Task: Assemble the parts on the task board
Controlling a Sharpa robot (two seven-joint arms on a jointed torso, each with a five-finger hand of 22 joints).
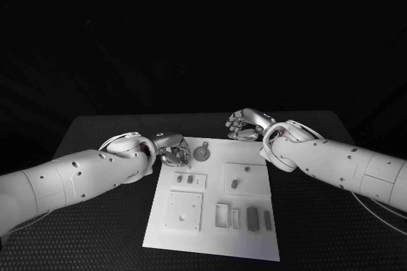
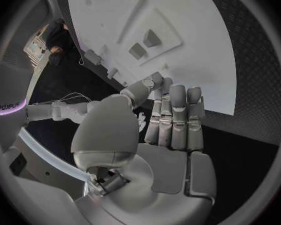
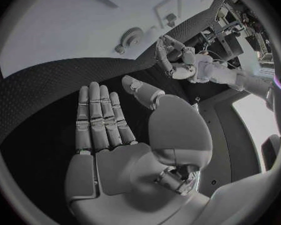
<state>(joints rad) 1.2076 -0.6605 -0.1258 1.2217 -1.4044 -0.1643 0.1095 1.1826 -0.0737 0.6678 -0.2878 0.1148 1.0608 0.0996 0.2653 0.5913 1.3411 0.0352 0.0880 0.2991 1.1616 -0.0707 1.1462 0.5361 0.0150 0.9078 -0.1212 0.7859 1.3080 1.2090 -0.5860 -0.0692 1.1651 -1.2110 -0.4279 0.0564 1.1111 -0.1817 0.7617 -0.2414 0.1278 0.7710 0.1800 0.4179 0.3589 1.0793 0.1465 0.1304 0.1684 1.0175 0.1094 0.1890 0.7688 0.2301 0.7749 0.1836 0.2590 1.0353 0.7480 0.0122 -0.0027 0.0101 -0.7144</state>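
The room is dark and black behind the white task board, which shines bright. The wrist pictures are round and bend straight edges. Far things look blurry.

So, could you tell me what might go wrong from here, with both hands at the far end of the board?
1. The left hand sits close beside the round part at the board's far edge; a careless reach might knock it off onto the table.
2. The left hand most likely holds a small part, and the empty right hand hangs beyond the board's far edge; the parts nearer the robot lie in the open at the board's near side, so reaching them may sweep across loose pieces.
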